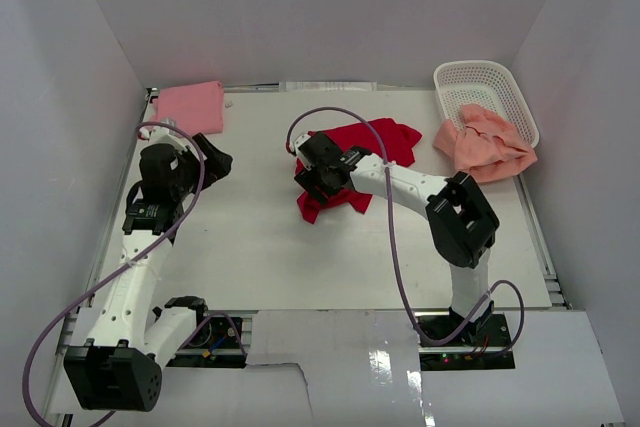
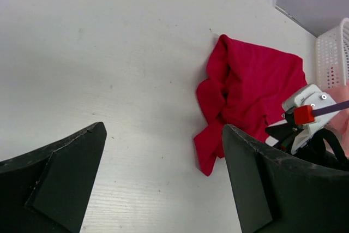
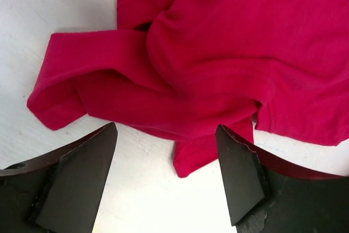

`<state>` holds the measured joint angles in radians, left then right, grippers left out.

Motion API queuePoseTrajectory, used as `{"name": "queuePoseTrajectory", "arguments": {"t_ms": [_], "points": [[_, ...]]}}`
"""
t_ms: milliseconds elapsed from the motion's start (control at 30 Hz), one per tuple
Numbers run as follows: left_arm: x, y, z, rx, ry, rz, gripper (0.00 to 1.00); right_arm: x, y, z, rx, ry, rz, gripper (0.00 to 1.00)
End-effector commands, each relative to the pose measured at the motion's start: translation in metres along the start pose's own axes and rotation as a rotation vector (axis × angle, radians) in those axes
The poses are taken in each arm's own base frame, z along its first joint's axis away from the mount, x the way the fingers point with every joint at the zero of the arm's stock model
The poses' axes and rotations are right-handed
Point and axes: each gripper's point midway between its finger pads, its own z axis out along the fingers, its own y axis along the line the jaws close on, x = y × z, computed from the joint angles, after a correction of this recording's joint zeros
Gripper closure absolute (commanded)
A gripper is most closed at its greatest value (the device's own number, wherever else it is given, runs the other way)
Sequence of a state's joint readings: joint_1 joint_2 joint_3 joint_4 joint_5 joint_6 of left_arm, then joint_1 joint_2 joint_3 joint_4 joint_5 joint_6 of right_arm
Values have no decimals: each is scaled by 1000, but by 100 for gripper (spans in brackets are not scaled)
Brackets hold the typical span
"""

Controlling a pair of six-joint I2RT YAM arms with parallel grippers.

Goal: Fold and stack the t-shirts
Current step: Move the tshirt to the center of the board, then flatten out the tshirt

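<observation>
The bright red t-shirt [image 1: 378, 141] lies crumpled at the table's middle back. My right gripper [image 1: 312, 185] is open and hovers over its lower left part. In the right wrist view the red shirt [image 3: 218, 53] fills the top, and a folded corner lies between the open jaws [image 3: 166, 156]. The light pink t-shirt [image 1: 190, 105] lies folded at the back left. The salmon-peach t-shirt [image 1: 486, 144] hangs crumpled over the basket's near rim. My left gripper [image 1: 214, 161] is open and empty above bare table, left of the red shirt [image 2: 251, 91].
A white lattice basket [image 1: 487, 74] stands at the back right; its corner shows in the left wrist view [image 2: 331, 53]. The right arm's wrist [image 2: 305, 114] shows beside the red shirt. White walls enclose the table on three sides.
</observation>
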<state>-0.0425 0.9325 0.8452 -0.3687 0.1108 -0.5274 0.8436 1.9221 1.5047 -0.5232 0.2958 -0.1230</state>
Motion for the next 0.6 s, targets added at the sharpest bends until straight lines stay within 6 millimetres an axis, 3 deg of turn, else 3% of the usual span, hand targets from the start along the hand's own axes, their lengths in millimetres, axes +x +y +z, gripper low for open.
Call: {"name": "queuePoseTrajectory", "arguments": {"t_ms": [0, 200, 333, 567], "points": [[-17, 12, -7, -92, -59, -44, 2, -28, -10, 1, 82, -66, -29, 21], [-14, 24, -1, -131, -35, -78, 2, -39, -12, 17, 120, -75, -59, 22], [-12, 22, 0, -124, -26, -76, 2, -53, -14, 28, 139, -87, -80, 25], [-13, 19, -1, -102, -29, -64, 2, -59, -18, 32, 160, -85, -95, 29]]}}
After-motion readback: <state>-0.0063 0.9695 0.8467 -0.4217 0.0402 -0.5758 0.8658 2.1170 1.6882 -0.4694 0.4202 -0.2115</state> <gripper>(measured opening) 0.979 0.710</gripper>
